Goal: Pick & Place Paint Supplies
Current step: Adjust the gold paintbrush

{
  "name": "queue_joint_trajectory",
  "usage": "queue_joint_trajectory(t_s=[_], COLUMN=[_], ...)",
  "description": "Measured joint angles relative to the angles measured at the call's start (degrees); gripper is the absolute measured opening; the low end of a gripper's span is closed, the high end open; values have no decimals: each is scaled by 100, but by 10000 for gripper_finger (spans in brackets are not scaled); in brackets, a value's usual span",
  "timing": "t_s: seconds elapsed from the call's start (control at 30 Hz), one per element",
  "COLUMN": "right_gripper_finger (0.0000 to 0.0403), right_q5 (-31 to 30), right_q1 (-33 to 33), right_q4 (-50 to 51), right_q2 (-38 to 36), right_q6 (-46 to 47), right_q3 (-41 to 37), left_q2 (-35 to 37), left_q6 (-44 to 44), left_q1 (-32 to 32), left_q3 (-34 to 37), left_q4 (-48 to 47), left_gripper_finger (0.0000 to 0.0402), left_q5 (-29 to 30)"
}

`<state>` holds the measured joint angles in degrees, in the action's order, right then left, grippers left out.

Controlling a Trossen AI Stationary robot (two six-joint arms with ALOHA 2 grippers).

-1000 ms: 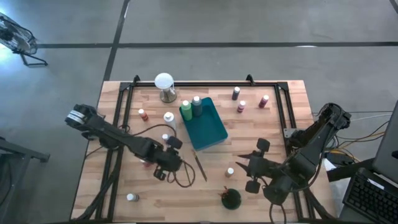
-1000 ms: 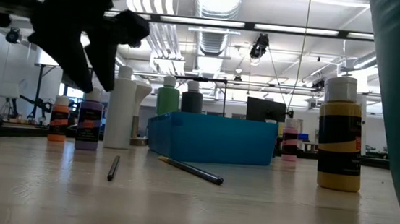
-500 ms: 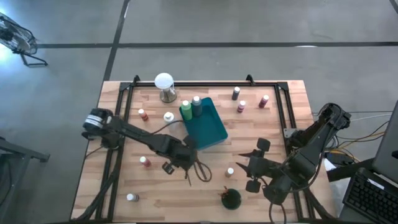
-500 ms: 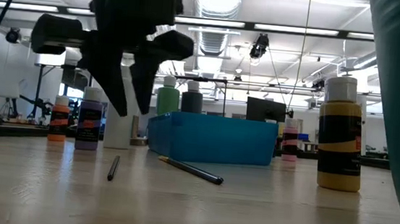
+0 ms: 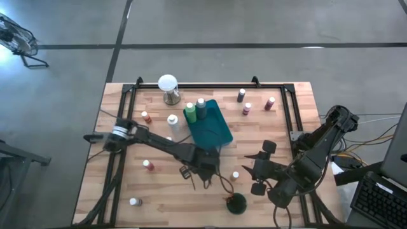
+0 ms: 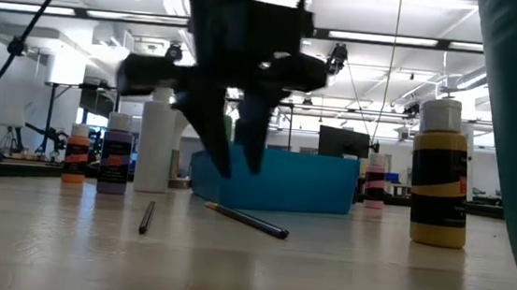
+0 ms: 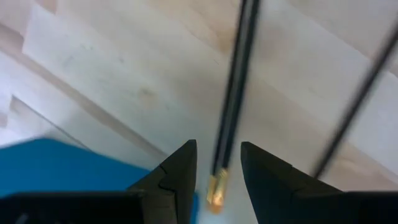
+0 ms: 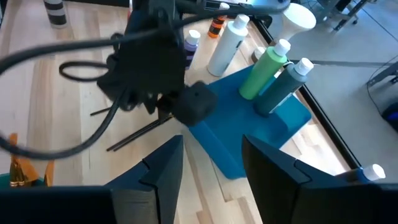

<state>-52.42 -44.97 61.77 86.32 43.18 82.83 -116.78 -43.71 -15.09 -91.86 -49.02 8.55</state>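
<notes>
Inside teal tray (image 5: 216, 135): two upright green bottles (image 5: 195, 110). Just beside tray, left gripper (image 5: 202, 166) parted over dark brush (image 7: 233, 106); right gripper (image 5: 253, 170) released, empty.

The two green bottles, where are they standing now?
In the high view, both green bottles stand in the far end of the teal tray, close to the white globe.

The table (image 5: 280, 121) is made of pale planked wood with a smooth, faintly sheened finish, framed by dark metal rails (image 5: 289, 114). The teal tray (image 8: 249, 146) looks like smooth matt plastic, as do the white-capped bottles (image 8: 266, 67). The brush (image 7: 233, 106) is seen with a glossy dark handle and a brassy metal ferrule (image 7: 215, 190).
</notes>
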Motion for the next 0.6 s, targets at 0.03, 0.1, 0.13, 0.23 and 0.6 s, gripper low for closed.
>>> queue_joint_trajectory(t_s=[0.03, 0.1, 0.13, 0.23, 0.6], right_gripper_finger=[159, 154, 150, 140, 121], right_q5=[0, 5, 10, 20, 44], right_q1=[0, 0, -2, 0, 0], right_q4=[15, 56, 81, 102, 103], right_q2=[0, 0, 0, 0, 0], right_q6=[-2, -3, 0, 11, 80], right_q3=[0, 0, 0, -9, -192], left_q2=[-107, -278, -352, -512, -705], left_q6=[-40, -114, -146, -285, -134], left_q1=[0, 0, 0, 6, 22], left_q3=[-97, -246, -298, -347, -264], left_q4=[9, 54, 48, 45, -98], left_gripper_finger=[131, 131, 131, 131, 131], left_q5=[43, 230, 386, 718, 825])
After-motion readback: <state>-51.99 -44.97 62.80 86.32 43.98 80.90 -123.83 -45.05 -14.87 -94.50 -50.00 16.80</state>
